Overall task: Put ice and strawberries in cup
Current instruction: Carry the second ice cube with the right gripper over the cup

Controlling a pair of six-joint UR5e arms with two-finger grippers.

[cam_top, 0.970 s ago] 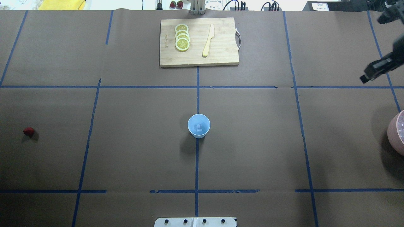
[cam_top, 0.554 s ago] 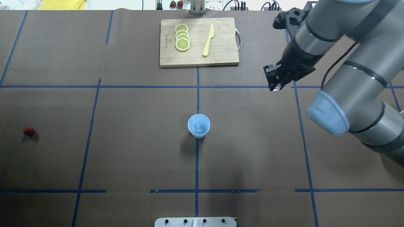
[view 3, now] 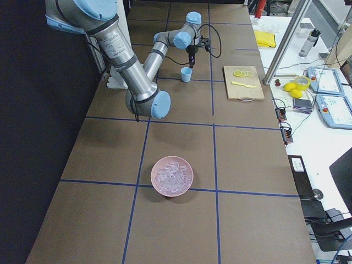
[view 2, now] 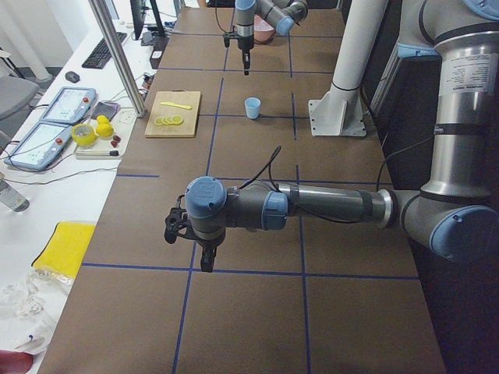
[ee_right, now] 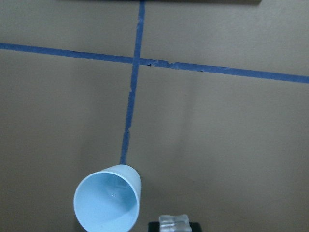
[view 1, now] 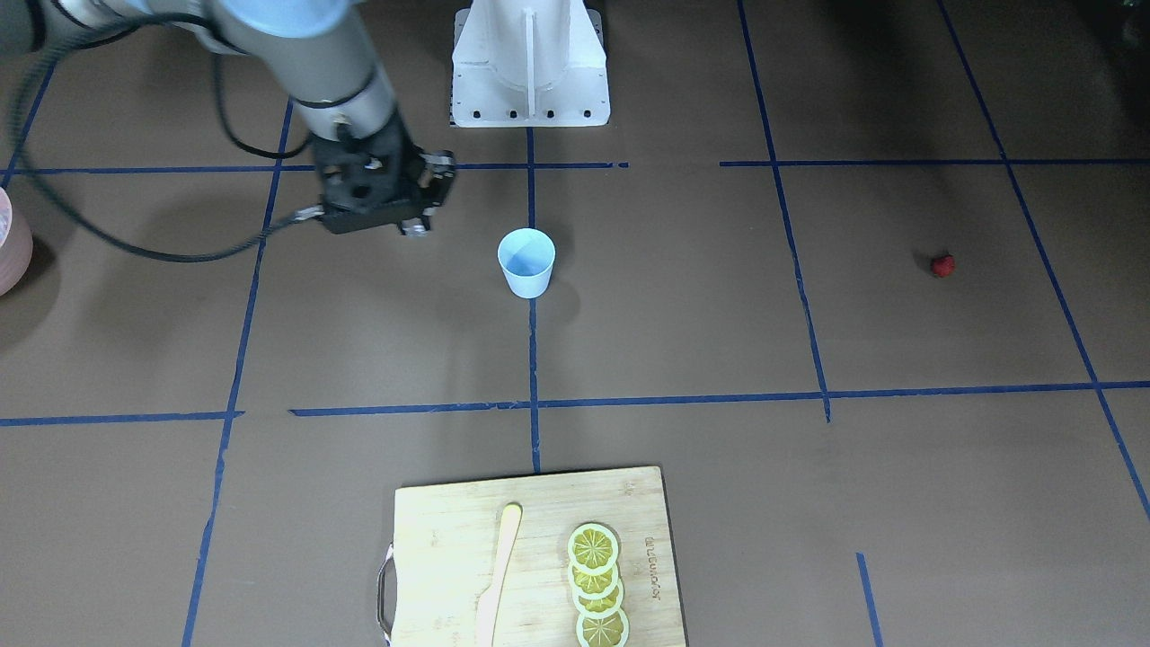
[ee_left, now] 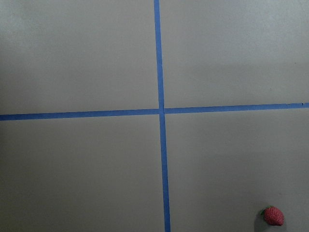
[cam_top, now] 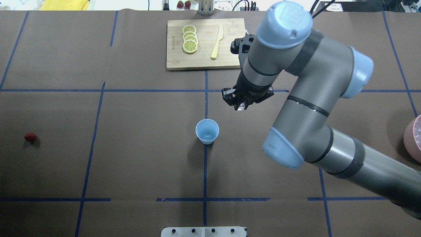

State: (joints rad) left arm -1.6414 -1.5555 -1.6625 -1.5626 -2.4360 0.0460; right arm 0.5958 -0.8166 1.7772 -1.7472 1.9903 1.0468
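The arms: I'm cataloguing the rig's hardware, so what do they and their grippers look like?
Both the right arm and the left arm are grey cylindrical tubes with rounded pale-blue joint caps and black bands. Loose black cables loop by each wrist. The right gripper and left gripper are black.

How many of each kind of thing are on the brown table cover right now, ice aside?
Cup: 1
Strawberry: 1
Lemon slices: 4
Knife: 1
Cutting board: 1
Pink bowl: 1
Total: 9
Ice not counted; the right claw holds one cube.
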